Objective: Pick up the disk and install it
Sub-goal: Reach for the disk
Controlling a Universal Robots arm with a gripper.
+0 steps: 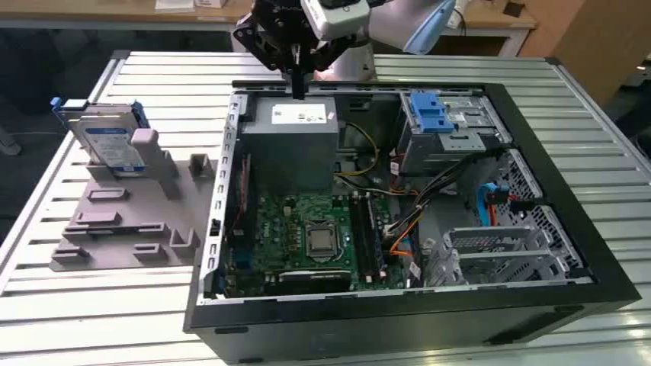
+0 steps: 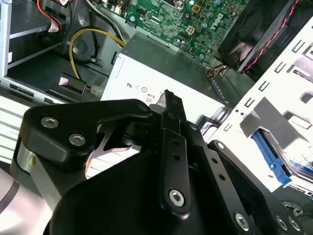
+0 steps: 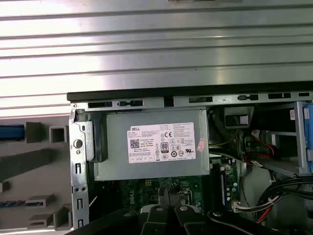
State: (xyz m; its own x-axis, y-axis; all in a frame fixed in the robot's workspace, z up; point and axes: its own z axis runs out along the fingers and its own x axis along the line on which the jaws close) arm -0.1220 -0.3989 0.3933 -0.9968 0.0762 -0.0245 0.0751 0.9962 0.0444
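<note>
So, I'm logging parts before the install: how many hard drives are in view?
1. The disk stands upright in the grey holder at the exterior view's left, outside the computer case. More may be hidden in the case's drive cages.

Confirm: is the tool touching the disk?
Apart. The exterior view shows the tool over the grey metal box inside the case, while the disk stands upright on the grey fixture at that view's left, outside the case.

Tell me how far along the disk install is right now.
Nothing looks done yet. The disk stands upright in the grey holder at the exterior view's left, untouched. The gripper, shut and empty, hangs over the grey power supply box inside the open computer case. Pickup and installation are both left.
</note>
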